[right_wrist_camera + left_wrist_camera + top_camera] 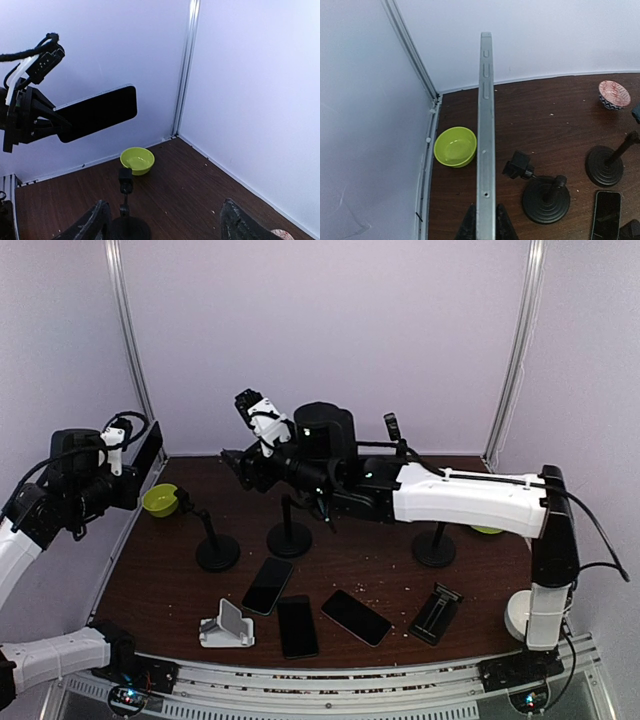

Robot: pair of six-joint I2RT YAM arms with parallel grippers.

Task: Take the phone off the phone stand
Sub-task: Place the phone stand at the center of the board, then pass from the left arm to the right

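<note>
1. The phone (148, 458) is up in the air on the left side, close to the white wall. It touches no stand.
2. The table (390, 565) is dark brown wood with little crumbs on it. White walls stand at its left, back and right.
3. My left gripper (485, 216) is squeezed tight on the bottom end of the phone. The phone sticks out from it with its thin edge facing my wrist camera.
4. My right gripper (165, 222) is wide open and holds nothing. It hangs over the back middle of the table, and its fingers (95, 222) are far apart.
5. Under the phone sit a green bowl (160, 500), near the back left corner, and a black stand (215, 545) with its clip empty.
6. Three more phones (268, 585) lie flat near the front edge.
7. The air between my two grippers is open.
</note>
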